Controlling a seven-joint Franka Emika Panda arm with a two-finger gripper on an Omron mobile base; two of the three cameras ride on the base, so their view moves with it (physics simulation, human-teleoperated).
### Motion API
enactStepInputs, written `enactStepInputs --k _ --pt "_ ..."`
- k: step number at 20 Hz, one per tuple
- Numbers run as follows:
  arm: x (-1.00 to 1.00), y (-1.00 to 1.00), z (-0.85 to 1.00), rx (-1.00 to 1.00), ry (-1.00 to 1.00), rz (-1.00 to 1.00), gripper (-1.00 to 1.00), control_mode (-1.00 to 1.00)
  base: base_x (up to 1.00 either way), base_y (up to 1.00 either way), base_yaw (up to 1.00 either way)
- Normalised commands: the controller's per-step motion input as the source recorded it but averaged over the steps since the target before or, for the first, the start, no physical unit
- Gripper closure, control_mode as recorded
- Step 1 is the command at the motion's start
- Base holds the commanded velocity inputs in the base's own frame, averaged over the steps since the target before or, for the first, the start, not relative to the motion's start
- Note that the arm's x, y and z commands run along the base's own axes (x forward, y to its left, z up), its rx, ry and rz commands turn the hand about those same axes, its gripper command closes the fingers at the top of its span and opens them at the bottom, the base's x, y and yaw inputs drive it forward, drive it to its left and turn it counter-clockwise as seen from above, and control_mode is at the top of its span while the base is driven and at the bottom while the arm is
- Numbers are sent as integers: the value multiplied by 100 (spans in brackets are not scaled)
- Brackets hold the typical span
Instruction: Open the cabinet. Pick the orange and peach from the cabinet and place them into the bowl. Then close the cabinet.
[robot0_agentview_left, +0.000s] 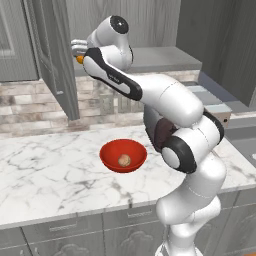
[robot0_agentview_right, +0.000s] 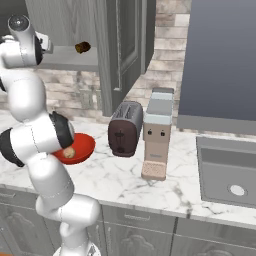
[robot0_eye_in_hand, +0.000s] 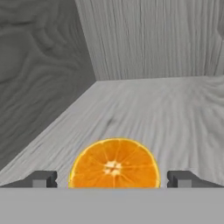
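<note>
Two dark fingertips of the white arm's gripper (robot0_eye_in_hand: 113, 179) stand spread wide either side of the small bright orange round fruit (robot0_eye_in_hand: 114, 164) on the grey shelf inside the wide grey wood-grain wall cabinet (robot0_eye_in_hand: 175, 109), not yet gripping it. Closing off-centre could squeeze the round fruit out and send it rolling deeper along the shelf. Reaching up and forward, the arm has its hand inside the open cabinet. The pale tan-pink peach (robot0_agentview_left: 124, 160) lies in the glossy red bowl (robot0_agentview_left: 111, 159) on the marble counter (robot0_agentview_left: 45, 175).

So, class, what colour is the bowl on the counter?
Glossy red; the bowl shows best in the left base view.
</note>
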Motion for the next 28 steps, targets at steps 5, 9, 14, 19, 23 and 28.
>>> enactStepInputs --k 5,9,14,19,23,28 --pt "23 5 -20 0 0 0 -100 -100 0 0 0" --pt "23 6 -20 0 0 0 -100 -100 0 0 0" --pt "23 12 -23 0 0 0 100 -100 0 0 0" --pt "15 5 -14 0 1 0 100 -100 0 0 0" --pt "1 0 -1 0 2 0 100 -100 0 0 0" --pt "-3 0 -1 0 -4 0 100 -100 0 0 0"
